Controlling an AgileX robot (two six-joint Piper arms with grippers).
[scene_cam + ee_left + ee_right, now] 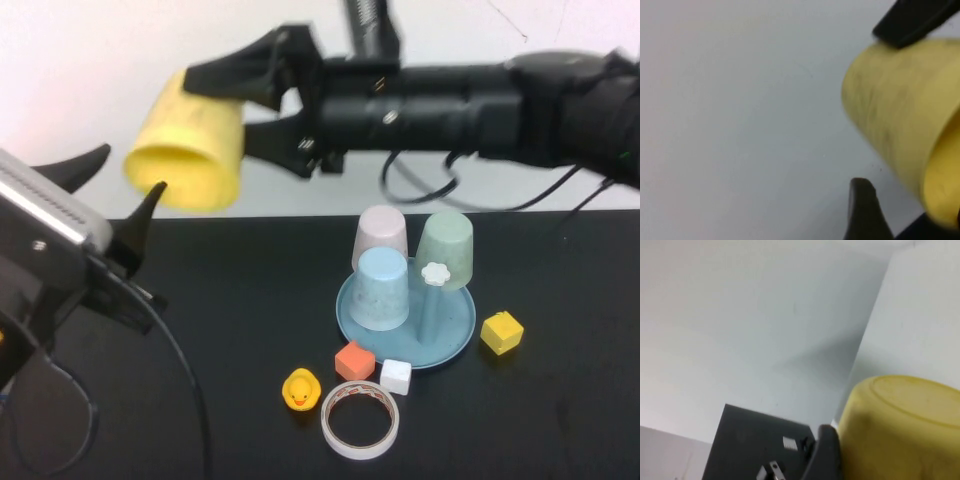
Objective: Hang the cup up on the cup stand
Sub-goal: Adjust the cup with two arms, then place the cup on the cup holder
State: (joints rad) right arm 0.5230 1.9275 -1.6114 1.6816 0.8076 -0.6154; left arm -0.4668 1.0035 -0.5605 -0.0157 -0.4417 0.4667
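The yellow cup (187,150) hangs on its side in the air above the table's far left, mouth toward the robot. My right gripper (218,105) reaches across from the right and is open at its base end. The cup fills the lower right corner of the right wrist view (905,430) beside one black finger (825,455). My left gripper (127,175) is open just below and left of the cup's rim, one fingertip (154,192) at the rim. The cup also shows in the left wrist view (900,115). The cup stand (455,340) with its flower-capped peg (435,272) stands at centre right.
A pink cup (380,232), a light blue cup (382,290) and a pale green cup (447,250) sit upside down on the stand. In front lie a yellow cube (501,332), an orange cube (354,359), a white cube (396,376), a rubber duck (300,389) and a tape roll (360,420).
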